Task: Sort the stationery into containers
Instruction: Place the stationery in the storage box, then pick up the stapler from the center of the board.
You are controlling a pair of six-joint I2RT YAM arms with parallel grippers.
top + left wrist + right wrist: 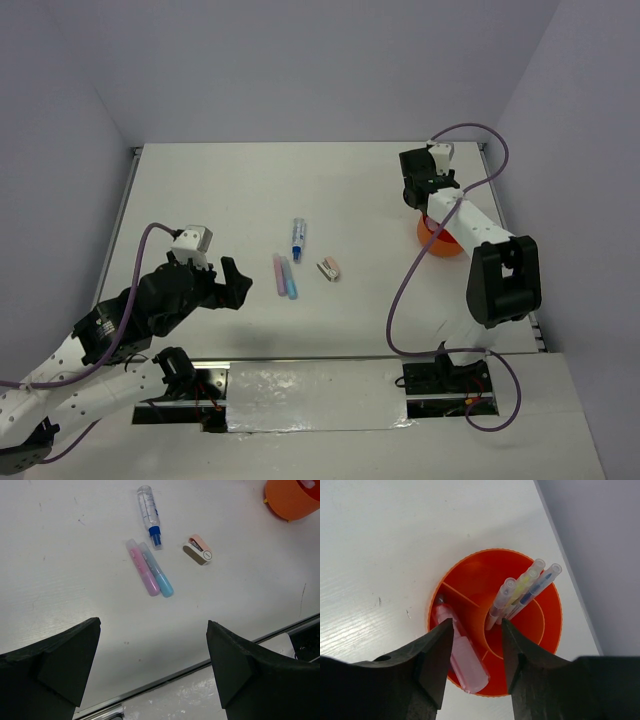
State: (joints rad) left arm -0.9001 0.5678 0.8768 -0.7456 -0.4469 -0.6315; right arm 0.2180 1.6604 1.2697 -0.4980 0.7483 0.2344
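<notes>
**STATION STATUS: STATIONERY SORTING**

**Left pincer** [152, 625]: jaws at full spread, holding nothing. It hangs above the tabletop [60, 555], in the lower left of the overhead view.

**Unsorted items** (all at the centre of the tabletop):
- The pink marker [142, 570] and the blue marker [159, 575] lie side by side, touching along their length.
- The clear tube with a blue cap [150, 512] lies just above them in the frame.
- The small pink-and-white block [198, 550] lies to their right, apart from them.

**Right pincer** [477, 625]: positioned over the orange cup [470, 577], which stands near the right edge of the tabletop, in the upper right of the overhead view. The jaws are partly apart, with a gap wider than the pale pink marker [462, 655] below them, and nothing is clamped. That marker sits close to the left-hand finger in the frame (contact cannot be confirmed).

**Cup contents:**
- The pale pink marker lies tilted in an outer compartment. One end is down inside and the other leans over the rim at the bottom of the frame.
- Four thin pens [520, 590] stand tilted in the inner compartment, tops toward the upper right.
</notes>
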